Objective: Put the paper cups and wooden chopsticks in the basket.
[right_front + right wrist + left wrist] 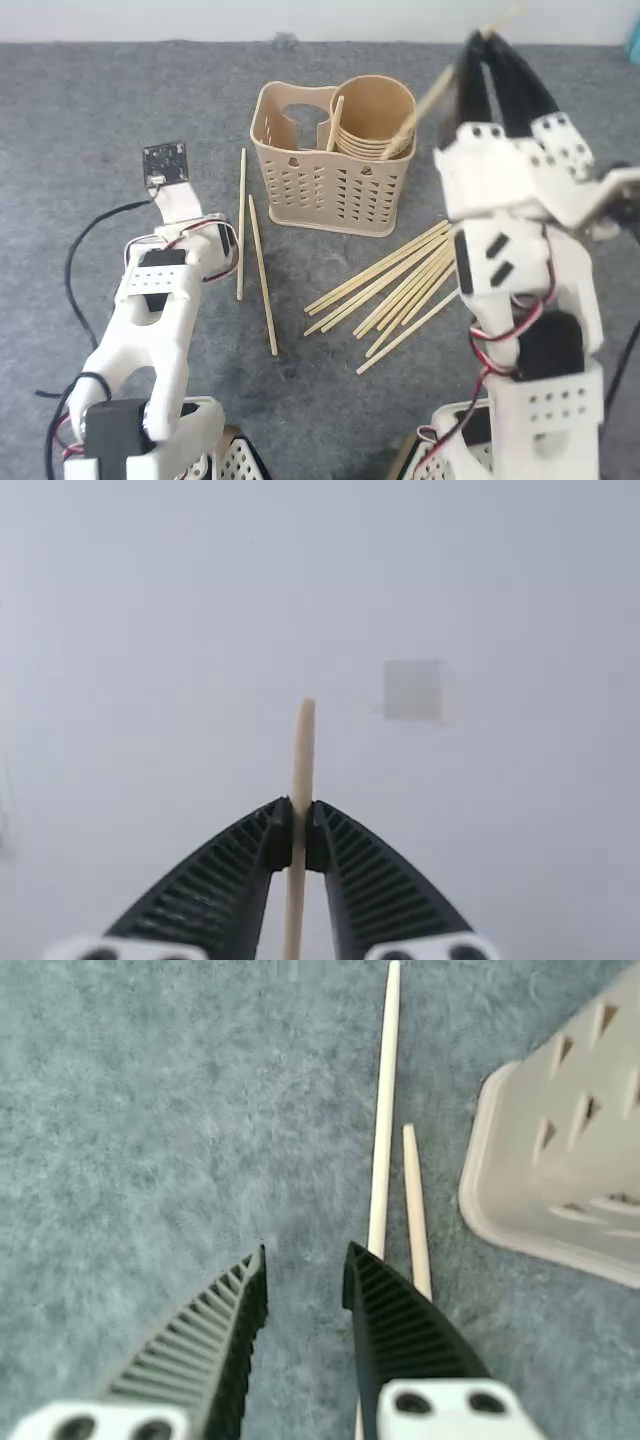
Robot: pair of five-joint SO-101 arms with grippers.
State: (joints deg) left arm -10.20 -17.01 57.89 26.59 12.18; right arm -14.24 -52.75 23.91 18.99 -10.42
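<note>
Smooth bare-wood chopsticks (395, 292), a matt plastic basket (325, 190) and matt paper cups (378, 110) sit on rough grey carpet (90, 110).

Setting: grey matting (70, 120) over the table, pale wall (200, 18) behind
Matting mottled grey, felt-like, evenly lit with soft shadows; wall seen as a narrow plain band along the far edge; faint grey square patch (413, 690) on the wall in the right wrist view; blue-green object (634, 40) at the far corner, cut off by the frame
</note>
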